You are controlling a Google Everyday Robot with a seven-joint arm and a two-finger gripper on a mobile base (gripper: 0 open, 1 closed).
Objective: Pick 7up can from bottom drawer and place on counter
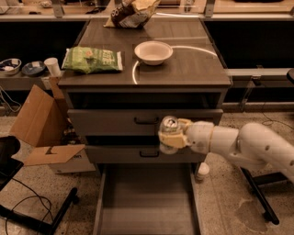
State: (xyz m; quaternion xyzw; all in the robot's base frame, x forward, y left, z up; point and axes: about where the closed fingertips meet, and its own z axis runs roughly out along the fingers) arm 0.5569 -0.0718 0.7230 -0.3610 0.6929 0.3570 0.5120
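My gripper [171, 134] is shut on the 7up can [169, 127], whose shiny silver top with pull tab faces up. It holds the can upright in the air in front of the two upper drawers, well above the open bottom drawer [147, 202], whose grey floor shows nothing on it. The white arm [243, 142] reaches in from the right. The counter [183, 69] lies above and behind the can, with a thin white curved line on it.
On the counter stand a white bowl [153, 52], a green chip bag [93, 58] and a brown bag [131, 13] at the back. A small white bottle [202, 170] stands on the floor right of the drawer. A cardboard box [43, 128] stands left of the cabinet.
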